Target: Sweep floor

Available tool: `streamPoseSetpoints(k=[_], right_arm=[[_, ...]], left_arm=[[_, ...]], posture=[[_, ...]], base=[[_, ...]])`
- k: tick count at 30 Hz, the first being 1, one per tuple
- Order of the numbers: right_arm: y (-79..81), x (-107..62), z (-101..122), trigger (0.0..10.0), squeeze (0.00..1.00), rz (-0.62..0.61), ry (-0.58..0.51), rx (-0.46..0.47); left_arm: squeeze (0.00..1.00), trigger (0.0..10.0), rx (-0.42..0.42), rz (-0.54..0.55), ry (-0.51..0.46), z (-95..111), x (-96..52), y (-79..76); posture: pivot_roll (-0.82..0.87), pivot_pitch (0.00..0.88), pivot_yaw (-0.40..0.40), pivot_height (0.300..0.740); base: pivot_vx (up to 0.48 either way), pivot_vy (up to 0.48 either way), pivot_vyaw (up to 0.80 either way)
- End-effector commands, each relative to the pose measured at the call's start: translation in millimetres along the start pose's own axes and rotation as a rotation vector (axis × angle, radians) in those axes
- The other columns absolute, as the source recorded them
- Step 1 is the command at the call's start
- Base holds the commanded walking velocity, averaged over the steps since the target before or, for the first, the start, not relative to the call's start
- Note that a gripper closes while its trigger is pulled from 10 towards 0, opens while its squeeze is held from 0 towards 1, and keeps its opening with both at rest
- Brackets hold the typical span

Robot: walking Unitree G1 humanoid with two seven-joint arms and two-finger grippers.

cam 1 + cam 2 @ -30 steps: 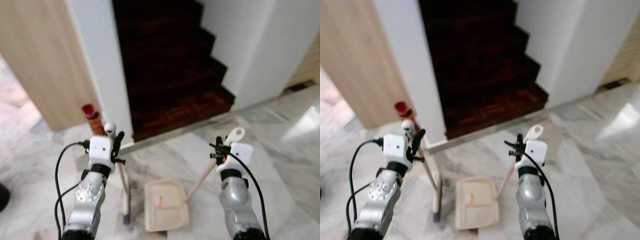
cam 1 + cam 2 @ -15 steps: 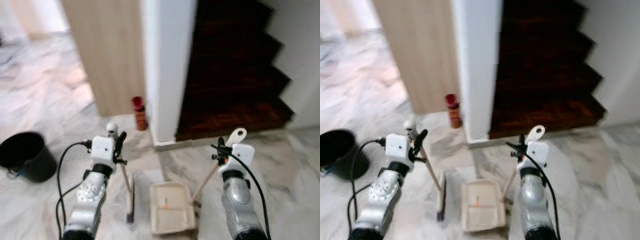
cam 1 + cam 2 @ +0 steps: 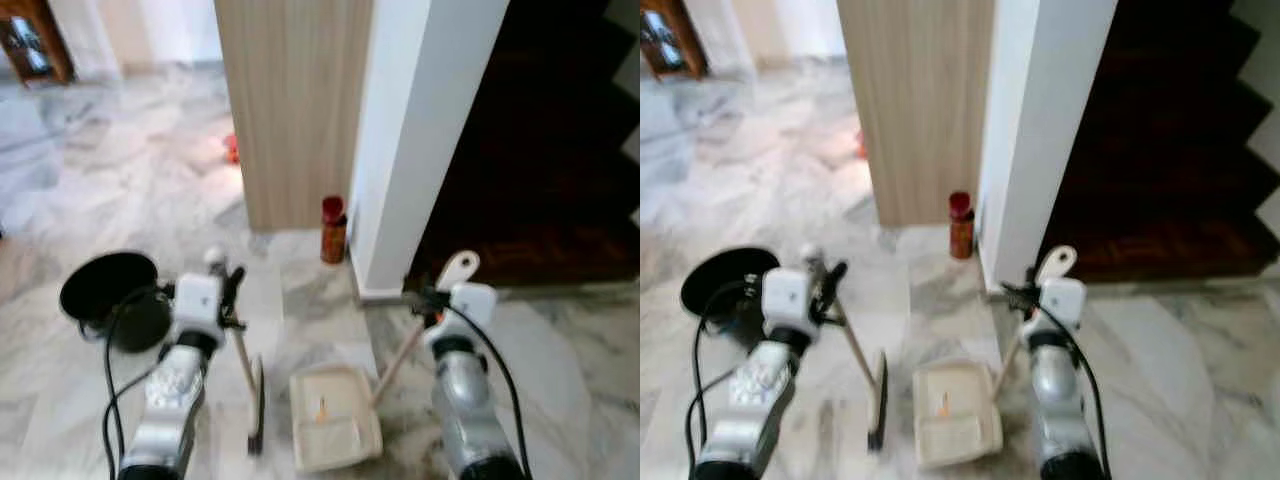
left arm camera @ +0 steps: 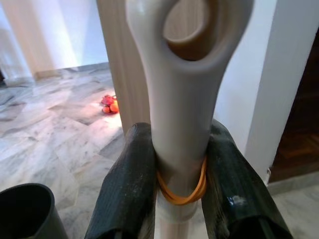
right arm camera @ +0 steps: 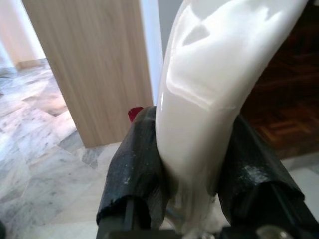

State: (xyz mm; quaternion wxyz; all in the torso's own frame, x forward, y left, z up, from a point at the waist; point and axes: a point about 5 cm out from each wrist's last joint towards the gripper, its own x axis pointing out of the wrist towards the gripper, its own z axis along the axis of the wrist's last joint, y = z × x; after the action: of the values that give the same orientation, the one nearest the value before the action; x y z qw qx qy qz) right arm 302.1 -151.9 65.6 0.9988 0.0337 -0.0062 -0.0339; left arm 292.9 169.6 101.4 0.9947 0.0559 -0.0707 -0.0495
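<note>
Marble floor, grey-veined and glossy, runs from the upper left of the frame down to the robot's arms, with a wood-panelled wall and a white pillar at top centre and a dark wooden staircase at the upper right.

The left gripper, at lower left of the left eye view, has its fingers closed tight on the broom handle, just below the hanging loop and over an orange rubber band. The broom slants down to its dark bristle head on the floor at bottom centre. The right gripper, at lower right, has its fingers clamped on the white dustpan handle. The cream dustpan lies flat on the floor at bottom centre, just beside the broom head.

A small orange scrap sits inside the pan, so at least some debris appears to be collected. A black bucket stands at left centre, probably where the pan gets emptied. A red spray can stands at the foot of the pillar, and a small orange-red object lies on the floor well away at upper centre-left, possibly still to be swept up. Judging by this, sweeping is partway done, with emptying the pan still ahead.
</note>
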Motion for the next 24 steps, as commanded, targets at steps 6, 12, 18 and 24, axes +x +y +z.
streamPoseSetpoints(k=[6,12,18,24], right_arm=[[-1.4,3.6,8.5,10.0,0.00,-0.001,-0.037,0.014],[-0.1,3.4,8.8,10.0,0.00,0.004,-0.040,0.016],[-0.3,3.7,8.6,10.0,0.00,0.003,-0.037,0.025],[0.3,3.9,8.2,10.0,0.00,0.002,-0.037,0.025]], left_arm=[[0.00,10.0,0.023,-0.010,-0.054,12.6,5.2,-2.3],[0.00,10.0,0.023,-0.010,-0.052,12.3,4.7,-2.2],[0.00,10.0,0.024,-0.009,-0.052,12.2,4.7,-2.4],[0.00,10.0,0.023,-0.013,-0.052,11.9,4.7,-2.0]], posture=[[0.14,0.038,0.008,0.740],[0.14,0.039,0.008,0.740],[0.14,0.038,0.010,0.740],[0.14,0.028,0.013,0.740]], base=[[0.000,0.300,0.00],[0.000,0.299,0.45],[0.000,0.300,0.15],[0.000,0.299,0.00]])
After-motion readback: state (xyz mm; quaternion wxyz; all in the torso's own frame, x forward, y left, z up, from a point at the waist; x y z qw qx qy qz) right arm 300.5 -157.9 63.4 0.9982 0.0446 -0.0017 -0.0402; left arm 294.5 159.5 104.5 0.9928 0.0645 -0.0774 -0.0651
